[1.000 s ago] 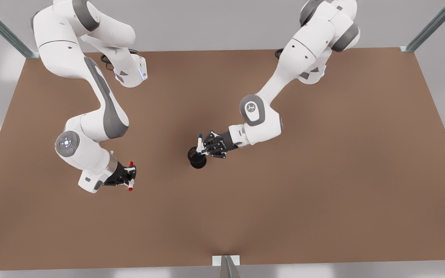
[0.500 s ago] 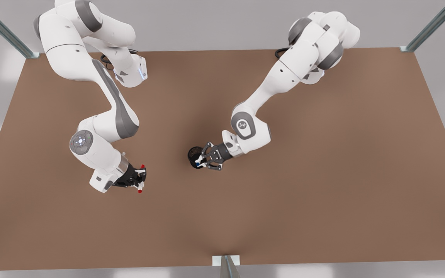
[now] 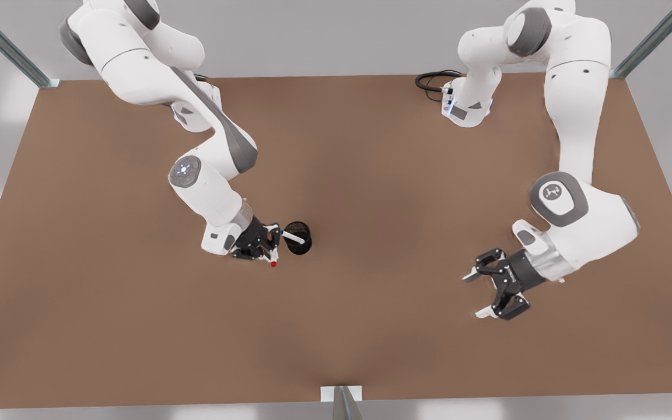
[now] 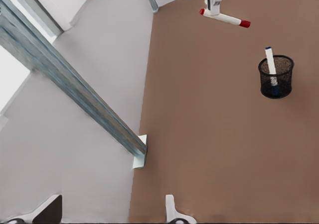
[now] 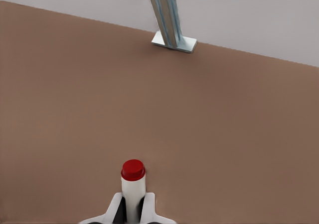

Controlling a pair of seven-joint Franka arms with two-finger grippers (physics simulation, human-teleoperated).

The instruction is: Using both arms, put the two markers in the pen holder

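Standing in the pen holder [image 3: 298,237], the blue-capped marker [image 4: 271,70] is done. The right gripper [image 3: 266,247], just beside the holder, clamps the red-capped marker [image 5: 133,185], not yet in. The left gripper [image 3: 494,284] waits splayed wide, well apart.

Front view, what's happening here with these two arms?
The right gripper holds the red marker just beside the pen holder, not yet in it. The blue marker stands inside the holder. The left gripper hangs open and empty, off toward the front view's right, waiting.
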